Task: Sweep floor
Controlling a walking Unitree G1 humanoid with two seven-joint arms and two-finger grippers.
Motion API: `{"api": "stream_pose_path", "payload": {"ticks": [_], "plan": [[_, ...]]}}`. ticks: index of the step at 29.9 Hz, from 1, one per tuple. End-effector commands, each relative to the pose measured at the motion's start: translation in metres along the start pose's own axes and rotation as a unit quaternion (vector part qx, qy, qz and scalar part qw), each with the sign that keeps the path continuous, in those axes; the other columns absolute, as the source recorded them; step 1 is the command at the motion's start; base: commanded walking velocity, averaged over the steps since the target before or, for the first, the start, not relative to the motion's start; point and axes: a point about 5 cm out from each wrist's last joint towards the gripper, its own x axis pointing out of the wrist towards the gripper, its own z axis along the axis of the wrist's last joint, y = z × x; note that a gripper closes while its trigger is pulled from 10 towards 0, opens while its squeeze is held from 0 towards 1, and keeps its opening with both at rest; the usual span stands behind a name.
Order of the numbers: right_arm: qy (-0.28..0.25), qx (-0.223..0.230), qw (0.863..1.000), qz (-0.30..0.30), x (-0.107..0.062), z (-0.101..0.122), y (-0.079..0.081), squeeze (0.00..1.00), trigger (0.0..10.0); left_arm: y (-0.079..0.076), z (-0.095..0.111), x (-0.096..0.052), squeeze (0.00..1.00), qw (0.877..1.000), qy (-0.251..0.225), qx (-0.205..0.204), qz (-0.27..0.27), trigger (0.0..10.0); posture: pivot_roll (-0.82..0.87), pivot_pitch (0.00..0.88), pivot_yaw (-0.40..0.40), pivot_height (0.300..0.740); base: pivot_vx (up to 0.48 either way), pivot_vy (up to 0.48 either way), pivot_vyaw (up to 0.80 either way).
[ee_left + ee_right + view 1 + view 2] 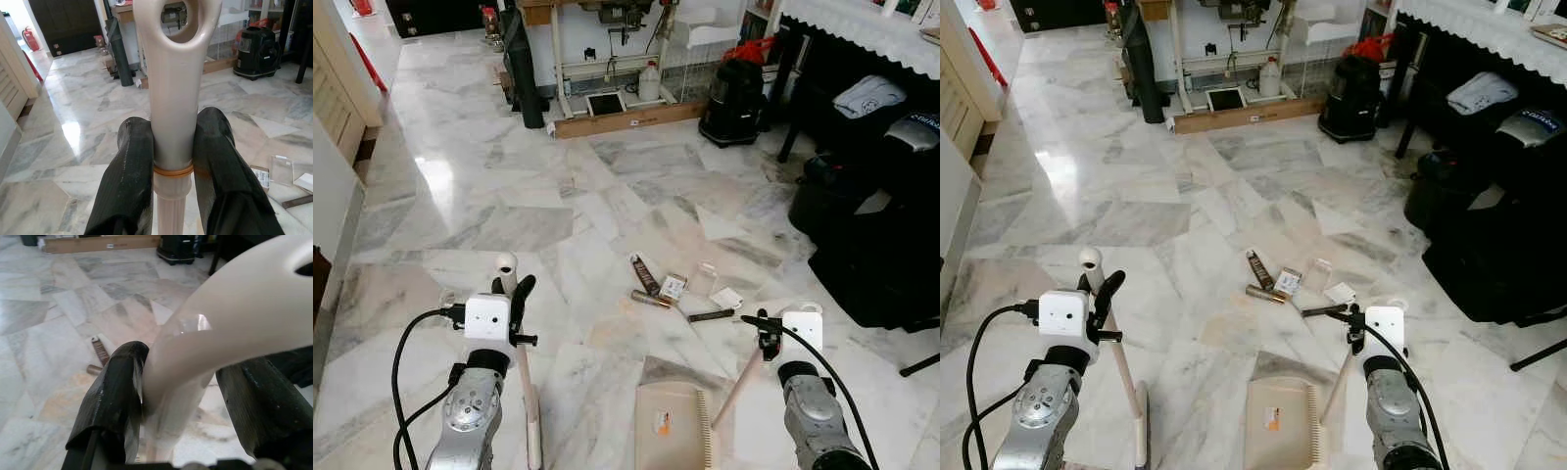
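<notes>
- The left claw point(512, 286) is seen closed around the cream broom handle point(171, 122), just below the handle's hanging loop; one black finger point(128, 176) is pressed to each side of the shaft.
- The broom handle is seen slanting down from the left claw toward the marble floor point(509, 186) at the robot's left front.
- A beige dustpan point(672, 423) is noted flat on the floor between the two arms, its comb edge toward the right.
- A small cluster of litter is recorded on the floor just beyond the dustpan: a brown tube point(644, 274), a bronze cylinder point(650, 299), a small packet point(673, 287), a clear plastic piece point(704, 278), a white scrap point(725, 298) and a dark stick point(710, 315).
- The right claw point(766, 333) is seen gripping the cream dustpan handle point(220, 347) near its looped top; the handle is held between both fingers point(110, 396).
- A black vacuum cleaner point(732, 103) is noted far across the floor, by dark furniture point(881, 225) on the right.
</notes>
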Motion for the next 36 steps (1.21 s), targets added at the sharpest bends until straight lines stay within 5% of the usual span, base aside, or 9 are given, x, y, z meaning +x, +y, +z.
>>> {"api": "stream_pose_path", "payload": {"ticks": [1, 4, 6, 7, 8, 9, 10, 13, 36], "plan": [[0.003, 0.007, 1.0, 0.002, 0.0, -0.001, 0.001, 0.0, 10.0, -0.001, 0.005, 0.001, 0.0, 1.0, -0.011, 0.009, -0.006, 10.0, 0.14, 0.073, -0.019, 0.74, 0.0, 0.0, 0.0], [0.003, 0.007, 1.0, 0.004, 0.0, 0.0, 0.001, 0.0, 8.2, -0.001, 0.005, 0.001, 0.0, 1.0, -0.011, 0.009, -0.007, 10.0, 0.14, 0.073, -0.019, 0.74, 0.0, 0.0, 0.0], [0.001, 0.009, 1.0, 0.007, 0.0, 0.0, 0.001, 0.0, 5.0, -0.002, 0.006, 0.002, 0.0, 1.0, -0.013, 0.013, -0.011, 10.0, 0.14, 0.073, -0.019, 0.74, 0.0, 0.0, 0.0], [0.001, 0.009, 1.0, 0.007, 0.0, 0.0, 0.001, 0.0, 5.0, -0.002, 0.006, 0.002, 0.0, 1.0, -0.013, 0.013, -0.011, 10.0, 0.14, 0.073, -0.019, 0.74, 0.0, 0.0, 0.0], [0.0, 0.01, 1.0, 0.01, 0.0, 0.0, 0.001, 0.0, 2.5, -0.002, 0.006, 0.002, 0.0, 1.0, -0.013, 0.013, -0.012, 10.0, 0.14, 0.072, -0.018, 0.74, 0.0, 0.0, 0.0], [-0.001, 0.01, 1.0, 0.011, 0.0, 0.001, 0.001, 0.0, 2.5, -0.003, 0.006, 0.002, 0.0, 1.0, -0.013, 0.012, -0.012, 10.0, 0.14, 0.072, -0.019, 0.74, 0.0, 0.0, 0.0], [-0.002, 0.01, 1.0, 0.013, 0.0, 0.001, 0.001, 0.0, 0.7, -0.003, 0.005, 0.001, 0.0, 1.0, -0.012, 0.012, -0.012, 10.0, 0.14, 0.072, -0.019, 0.74, 0.0, 0.0, 0.0], [-0.003, 0.011, 1.0, 0.015, 0.0, 0.001, 0.001, 0.0, 0.0, -0.003, 0.005, 0.001, 0.0, 1.0, -0.012, 0.011, -0.012, 10.0, 0.14, 0.073, -0.019, 0.74, 0.0, 0.0, 0.0], [-0.039, 0.006, 0.999, 0.032, 0.001, 0.01, 0.01, 0.0, 0.0, -0.003, 0.005, 0.001, 0.0, 1.0, -0.011, 0.011, -0.01, 10.0, 0.14, 0.078, -0.022, 0.74, 0.0, 0.0, 0.0]]}}
